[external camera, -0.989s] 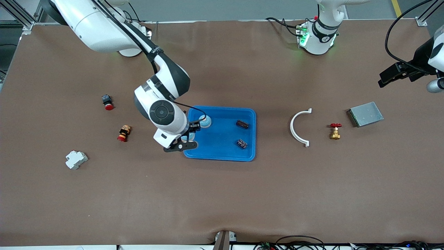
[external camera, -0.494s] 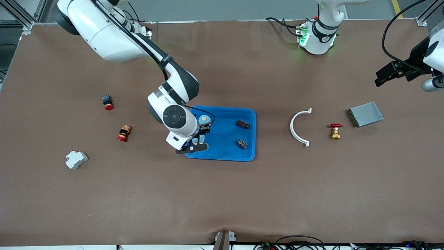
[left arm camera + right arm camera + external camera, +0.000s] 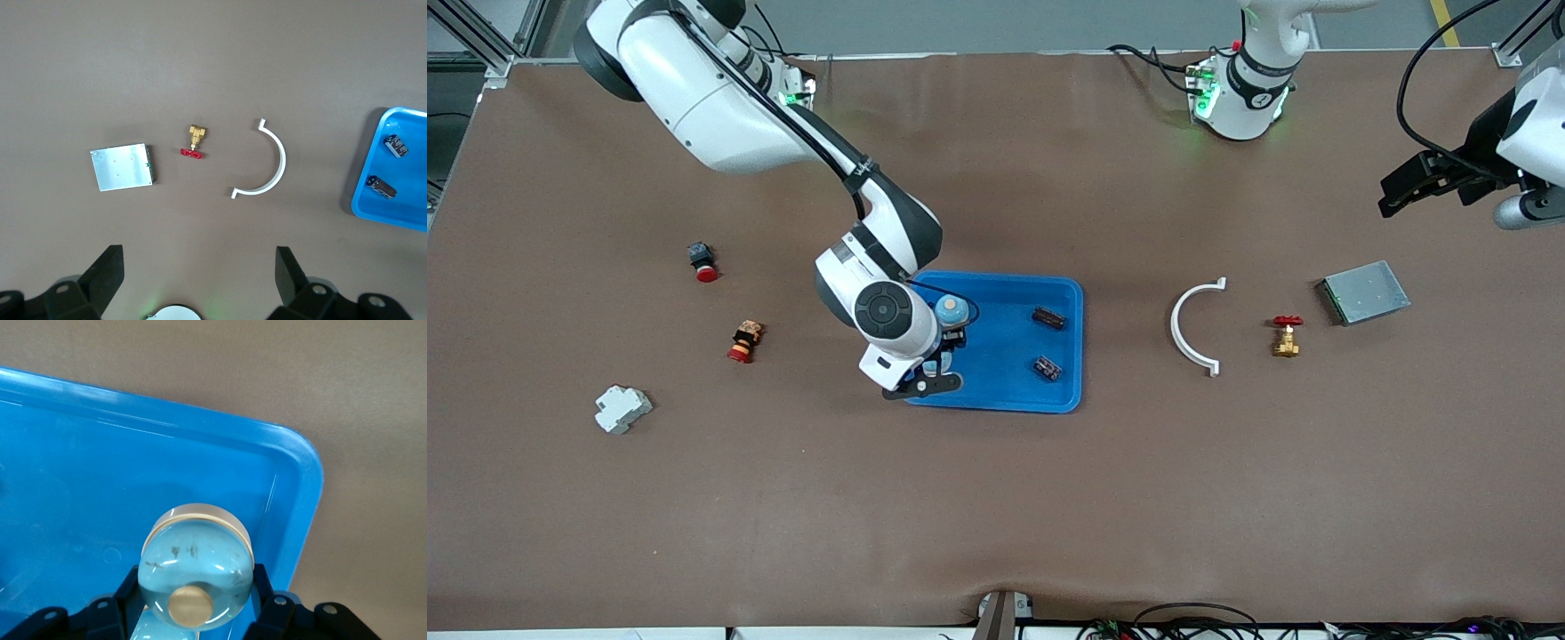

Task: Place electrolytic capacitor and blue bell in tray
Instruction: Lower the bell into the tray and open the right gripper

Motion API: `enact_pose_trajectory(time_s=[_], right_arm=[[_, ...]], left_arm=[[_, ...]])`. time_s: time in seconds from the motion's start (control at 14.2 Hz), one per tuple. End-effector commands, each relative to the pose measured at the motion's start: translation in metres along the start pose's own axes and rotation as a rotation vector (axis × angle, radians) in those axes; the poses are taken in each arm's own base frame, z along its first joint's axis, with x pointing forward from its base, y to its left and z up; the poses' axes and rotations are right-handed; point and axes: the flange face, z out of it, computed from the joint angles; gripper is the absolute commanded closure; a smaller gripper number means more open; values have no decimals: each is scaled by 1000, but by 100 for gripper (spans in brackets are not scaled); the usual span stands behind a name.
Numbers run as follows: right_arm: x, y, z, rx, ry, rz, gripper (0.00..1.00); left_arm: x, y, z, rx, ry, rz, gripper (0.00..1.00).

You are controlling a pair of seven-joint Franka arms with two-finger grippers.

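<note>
**Front view: bell carried over the tray**

Front view shows the right gripper clamped on the blue bell, over the blue tray at its 9 o'clock end. Two capacitors lie in the tray toward 3 o'clock. The left gripper waits, jaws apart, above the table.
</note>
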Motion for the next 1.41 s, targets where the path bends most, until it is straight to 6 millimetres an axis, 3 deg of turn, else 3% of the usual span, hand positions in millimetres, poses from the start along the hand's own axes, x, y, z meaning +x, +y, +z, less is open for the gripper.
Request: enact_pose_trajectory(time_s=[0.0, 0.35, 1.2, 1.27, 1.34], right_arm=[[4, -6, 3, -11, 14, -2, 79], [1, -13, 20, -4, 5, -12, 78], [-6, -20, 41, -14, -22, -26, 65], [-6, -19, 41, -14, -25, -24, 57], [-7, -18, 42, -17, -29, -24, 28]], left_arm=[[-17, -7, -14, -13, -4, 9, 0], [-32, -6, -23, -5, -22, 17, 0], [-32, 9, -16, 9, -28, 43, 0], [-33, 8, -16, 12, -32, 42, 0], [-33, 9, -15, 13, -35, 44, 0]])
